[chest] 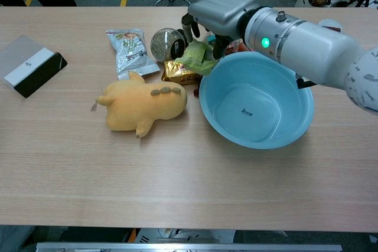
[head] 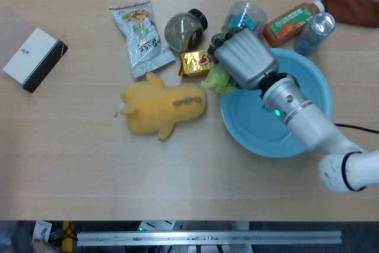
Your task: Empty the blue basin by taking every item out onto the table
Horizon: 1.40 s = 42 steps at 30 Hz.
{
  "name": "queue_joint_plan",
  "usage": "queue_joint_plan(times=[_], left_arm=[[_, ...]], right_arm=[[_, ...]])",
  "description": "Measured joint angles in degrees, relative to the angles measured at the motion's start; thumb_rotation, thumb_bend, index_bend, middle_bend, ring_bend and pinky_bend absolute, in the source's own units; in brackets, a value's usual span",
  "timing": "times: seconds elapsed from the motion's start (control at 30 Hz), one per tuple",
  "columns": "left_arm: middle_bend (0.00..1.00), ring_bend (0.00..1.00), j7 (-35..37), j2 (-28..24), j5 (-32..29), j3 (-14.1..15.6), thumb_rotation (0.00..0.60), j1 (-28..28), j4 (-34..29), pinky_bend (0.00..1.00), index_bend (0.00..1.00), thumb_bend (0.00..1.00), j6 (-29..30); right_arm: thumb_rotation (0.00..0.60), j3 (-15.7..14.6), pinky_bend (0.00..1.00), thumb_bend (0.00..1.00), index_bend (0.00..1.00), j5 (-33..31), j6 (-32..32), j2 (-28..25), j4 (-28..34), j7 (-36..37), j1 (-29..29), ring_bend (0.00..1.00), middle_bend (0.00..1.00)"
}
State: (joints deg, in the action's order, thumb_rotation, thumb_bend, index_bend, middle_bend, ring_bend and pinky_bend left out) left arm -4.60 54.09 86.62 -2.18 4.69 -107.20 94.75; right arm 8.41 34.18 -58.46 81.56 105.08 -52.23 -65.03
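So the blue basin looks pretty much emptied out: only a small printed mark is seen on its bottom in the chest view, nothing else inside. It's sat toward the right side of the table, a bit back from the near edge.

The last item, a crumpled green packet, is being let go by the right hand, fingers opening off it. It's up just past the basin's left rim, above the gold foil snack and the dark grapes, so it isn't set down on the table yet.

Already out on the table near the far edge: a white snack bag, a round jar of seeds, a clear candy jar, an orange drink bottle, a can. The yellow plush toy is lying left of the basin.

What's left, by the looks of it: the packet just needs to come to rest on the table. The left hand isn't seen in either view.
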Motion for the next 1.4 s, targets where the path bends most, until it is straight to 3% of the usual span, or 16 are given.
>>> queue_joint_plan(times=[0.1,0.23,0.53,0.73,0.97,1.27,1.4], left_arm=[[0.36,0.29,-0.61,-0.1,0.27,0.14,0.6,-0.18,-0.49,0.25,0.34,0.34,-0.27],[0.36,0.29,-1.15,-0.32,0.37,0.09,0.6,-0.4,-1.0,0.25,0.34,0.34,-0.42],[0.36,0.29,-2.02,-0.83,0.31,-0.47,0.6,-1.7,-1.54,0.25,0.34,0.34,-1.75],[0.36,0.29,-1.93,-1.77,-0.13,-1.2,0.6,-3.12,-1.71,0.25,0.34,0.34,-3.27],[0.36,0.29,-2.67,-2.51,-0.76,-1.84,0.6,-4.77,-2.2,0.25,0.34,0.34,-5.15],[0.36,0.29,-5.42,-2.81,-1.16,-1.97,0.6,-6.41,-3.13,0.25,0.34,0.34,-7.14],[0.36,0.29,-6.27,-2.76,-1.21,-1.93,0.6,-6.88,-3.58,0.25,0.34,0.34,-7.58]], right_arm=[[0.6,0.65,0.37,0.26,0.0,-5.23,-3.5,2.88,-0.85,-4.41,-2.29,0.14,0.16],[0.6,1.2,0.37,0.26,0.0,-6.84,-7.76,4.4,-0.52,-6.93,-3.79,0.14,0.15],[0.6,0.36,0.37,0.26,0.03,-2.9,-9.7,-4.64,7.98,-2.48,0.09,0.15,0.2],[0.6,-2.1,0.38,0.26,0.11,2.4,-13.04,-15.29,16.02,1.5,6.03,0.19,0.25],[0.6,-7.75,0.39,0.26,0.17,13.53,-17.96,-27.11,21.87,8.53,16.89,0.22,0.29],[0.6,-14.84,0.39,0.26,0.21,27.85,-26.2,-33.04,22.95,16.61,31.88,0.24,0.32],[0.6,-16.68,0.39,0.26,0.21,32.34,-29.09,-34.52,22.96,19.17,37.1,0.24,0.32]])
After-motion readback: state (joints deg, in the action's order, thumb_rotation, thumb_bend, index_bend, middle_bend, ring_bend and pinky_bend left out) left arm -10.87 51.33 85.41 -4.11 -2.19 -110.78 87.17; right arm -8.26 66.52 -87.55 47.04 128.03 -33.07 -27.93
